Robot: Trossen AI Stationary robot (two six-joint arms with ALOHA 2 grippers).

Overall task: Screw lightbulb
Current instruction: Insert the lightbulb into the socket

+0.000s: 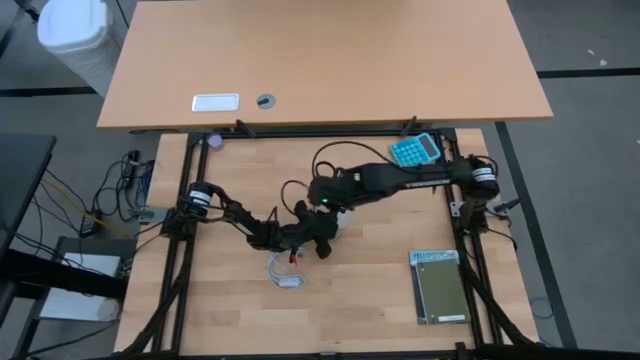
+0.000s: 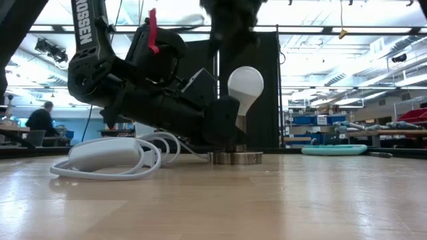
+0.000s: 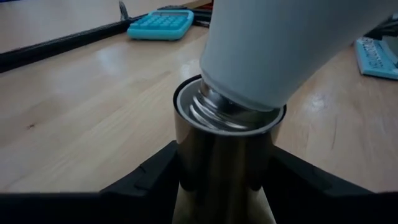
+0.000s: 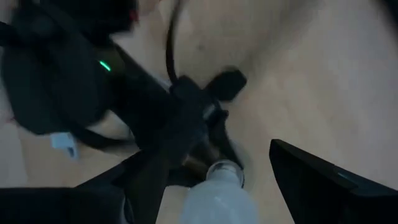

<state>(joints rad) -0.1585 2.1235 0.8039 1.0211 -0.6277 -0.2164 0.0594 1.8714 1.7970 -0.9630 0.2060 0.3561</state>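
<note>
— Left wrist view first: what do you see?

— A smooth white lightbulb (image 3: 292,43), matt and pear-shaped, its ribbed silvery screw base sitting tilted in the mouth of a shiny metal socket (image 3: 224,155). The socket is a round cylinder with a dark rim, standing on my pale wood-grain desk (image 3: 81,124). My left claw (image 3: 224,186) is narrowly closed around that socket, a dark finger pressed on each side.

— And the other claw?

— My right claw (image 4: 249,186) comes down from above, part open above the bulb's glass; its fingers are clear of the glass.

— Anything else nearby?

— In the low view, a soft white coiled cable (image 2: 110,160) lies just beside the socket. A teal calculator (image 1: 415,150) lies well apart at the desk's far edge.
</note>
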